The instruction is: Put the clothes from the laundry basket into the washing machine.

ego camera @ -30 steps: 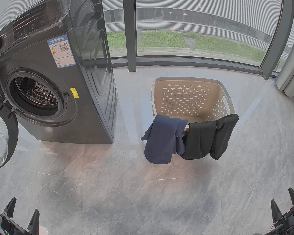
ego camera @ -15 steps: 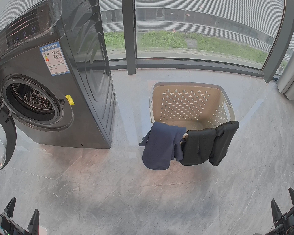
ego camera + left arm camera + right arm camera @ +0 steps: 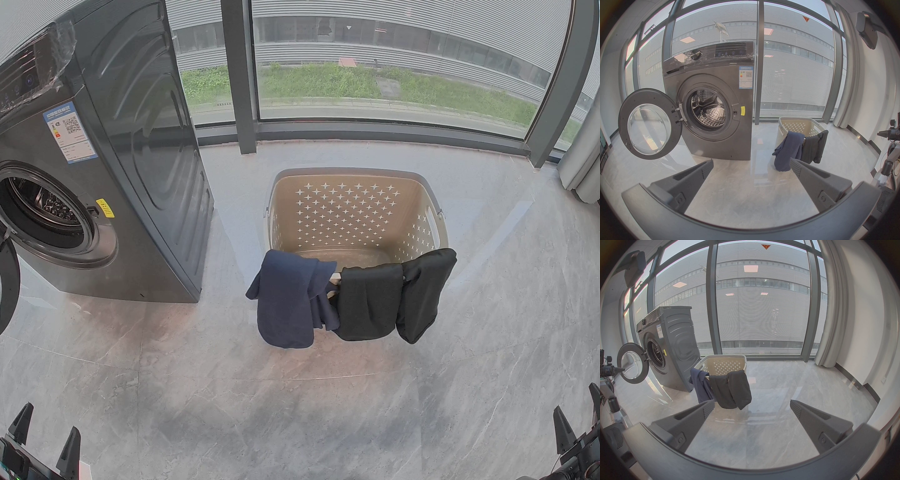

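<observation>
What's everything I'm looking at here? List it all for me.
washer: one, dark grey, on the left; its door swung open
basket: one, beige, on the floor right of the washer
blue garment: one, draped over the basket's near rim
black clothes: one or two, cannot tell; same rim, beside the blue garment
curtain: one, pale, far right
window: behind the basket
floor: grey tiles
left hand: dark, low left, open, empty
right hand: dark, low right, open, empty
</observation>
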`<state>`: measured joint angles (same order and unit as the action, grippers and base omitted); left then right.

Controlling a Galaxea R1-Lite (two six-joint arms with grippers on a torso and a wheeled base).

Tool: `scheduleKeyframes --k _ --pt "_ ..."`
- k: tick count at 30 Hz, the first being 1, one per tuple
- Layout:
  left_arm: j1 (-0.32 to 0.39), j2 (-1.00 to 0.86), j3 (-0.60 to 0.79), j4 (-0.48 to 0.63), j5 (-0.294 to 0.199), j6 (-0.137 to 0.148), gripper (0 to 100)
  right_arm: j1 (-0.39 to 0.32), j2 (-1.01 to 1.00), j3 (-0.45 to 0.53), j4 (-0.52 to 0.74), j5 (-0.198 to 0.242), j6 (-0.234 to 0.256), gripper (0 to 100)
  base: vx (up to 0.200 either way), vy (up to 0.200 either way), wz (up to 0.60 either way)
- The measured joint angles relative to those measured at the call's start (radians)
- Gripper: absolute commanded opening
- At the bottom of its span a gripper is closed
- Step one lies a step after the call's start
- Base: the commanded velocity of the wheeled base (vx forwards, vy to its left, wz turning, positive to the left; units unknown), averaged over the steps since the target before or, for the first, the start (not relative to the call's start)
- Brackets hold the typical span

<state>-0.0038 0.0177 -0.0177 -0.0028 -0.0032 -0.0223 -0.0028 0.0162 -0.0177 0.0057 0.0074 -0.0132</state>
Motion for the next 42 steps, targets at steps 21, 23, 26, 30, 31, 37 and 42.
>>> scheduleKeyframes --k 21,23,26,30,31,37,42 --pt "-0.001 0.0 0.0 0.0 0.001 -0.001 100 -0.002 0.0 0.0 -0.001 0.0 0.0 100 0.086 0.0 0.0" --pt "0.0 0.0 0.0 0.0 0.001 -0.001 100 -0.001 0.0 0.0 -0.001 0.0 0.0 100 0.0 0.0 0.0" --pt "-0.001 0.0 0.0 0.0 0.001 -0.001 100 -0.001 0.0 0.0 -0.001 0.0 0.0 100 0.0 0.0 0.0" --pt "-0.001 0.0 0.0 0.001 0.0 -0.001 100 0.0 0.0 0.0 -0.001 0.0 0.001 100 0.0 0.0 0.0" --pt "-0.001 0.0 0.0 0.001 0.0 -0.001 100 0.0 0.0 0.0 -0.001 0.0 0.001 100 0.0 0.0 0.0" --pt "-0.001 0.0 0.0 0.0 0.001 -0.002 100 0.001 0.0 0.0 0.0 0.0 0.001 100 0.0 0.0 0.0" --pt "-0.001 0.0 0.0 0.0 0.001 -0.001 100 0.0 0.0 0.0 0.0 0.0 0.001 100 0.0 0.0 0.0"
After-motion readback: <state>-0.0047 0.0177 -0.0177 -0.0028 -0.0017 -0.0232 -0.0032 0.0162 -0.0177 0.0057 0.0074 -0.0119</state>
